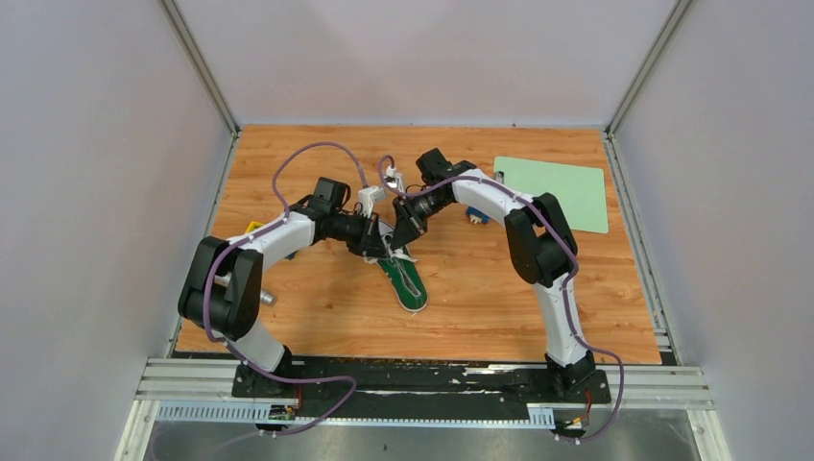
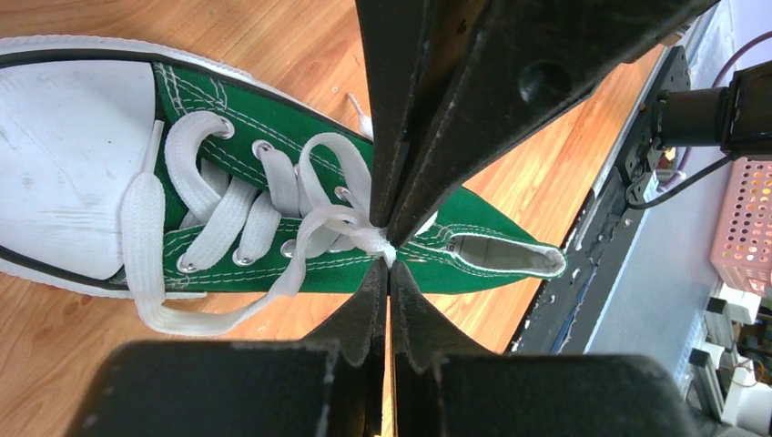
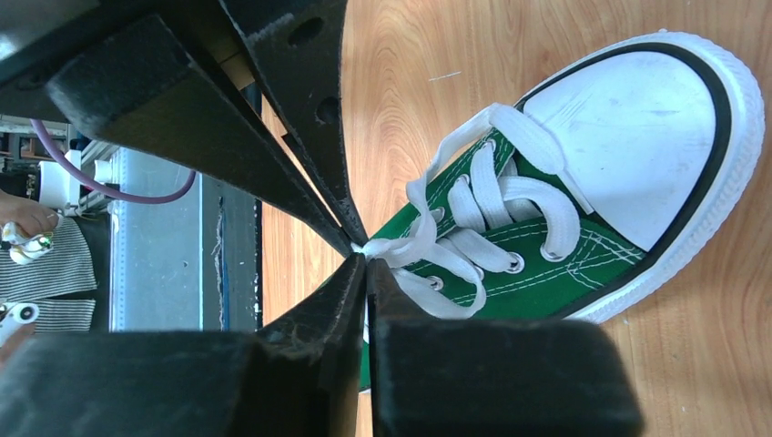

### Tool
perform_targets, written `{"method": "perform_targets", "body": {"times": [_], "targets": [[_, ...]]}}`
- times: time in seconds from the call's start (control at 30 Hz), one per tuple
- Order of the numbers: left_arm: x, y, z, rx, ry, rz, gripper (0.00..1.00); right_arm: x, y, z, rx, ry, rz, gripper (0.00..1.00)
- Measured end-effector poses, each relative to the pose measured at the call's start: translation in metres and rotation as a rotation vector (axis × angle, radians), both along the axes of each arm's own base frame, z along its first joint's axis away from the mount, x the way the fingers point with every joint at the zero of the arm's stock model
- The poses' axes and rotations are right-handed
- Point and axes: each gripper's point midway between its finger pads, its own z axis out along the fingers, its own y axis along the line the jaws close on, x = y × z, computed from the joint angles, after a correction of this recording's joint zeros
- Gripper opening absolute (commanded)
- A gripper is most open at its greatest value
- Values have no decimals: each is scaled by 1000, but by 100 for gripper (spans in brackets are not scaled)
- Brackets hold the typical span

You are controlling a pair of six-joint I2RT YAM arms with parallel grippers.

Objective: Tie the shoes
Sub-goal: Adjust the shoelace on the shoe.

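Sneaker (image 1: 408, 283) — green canvas, white toe cap — sits on its sole on the wooden table (image 1: 317, 317), midway between the two arms, heel end toward their bases. Its white laces (image 2: 146, 228) run through the eyelets and cross over the tongue. Left gripper (image 2: 387, 250) and right gripper (image 3: 360, 253) meet there — each pinched tight on the laces. A pale green mat (image 1: 557, 192) lies well apart, far right.

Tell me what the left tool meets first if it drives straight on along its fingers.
Shut on the lace, the left tool would likely press next into the sneaker, on its green upper by the top eyelets; the gap to the canvas is unclear.
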Motion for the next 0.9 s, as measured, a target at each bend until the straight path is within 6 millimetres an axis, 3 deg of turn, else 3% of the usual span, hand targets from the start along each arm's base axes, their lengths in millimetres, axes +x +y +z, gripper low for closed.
{"method": "perform_targets", "body": {"times": [0.23, 0.53, 0.7, 0.9], "targets": [[-2, 1, 0, 1, -3, -3, 0, 7, -3, 9, -7, 49, -44, 0], [-5, 4, -5, 14, -16, -18, 0, 31, -24, 66, 87, 159, -169, 0], [-4, 6, -7, 29, -26, -22, 0, 21, -28, 93, 126, 233, -191, 0], [-8, 11, -13, 61, -40, -49, 0, 15, -27, 93, 118, 347, -213, 0]]}}
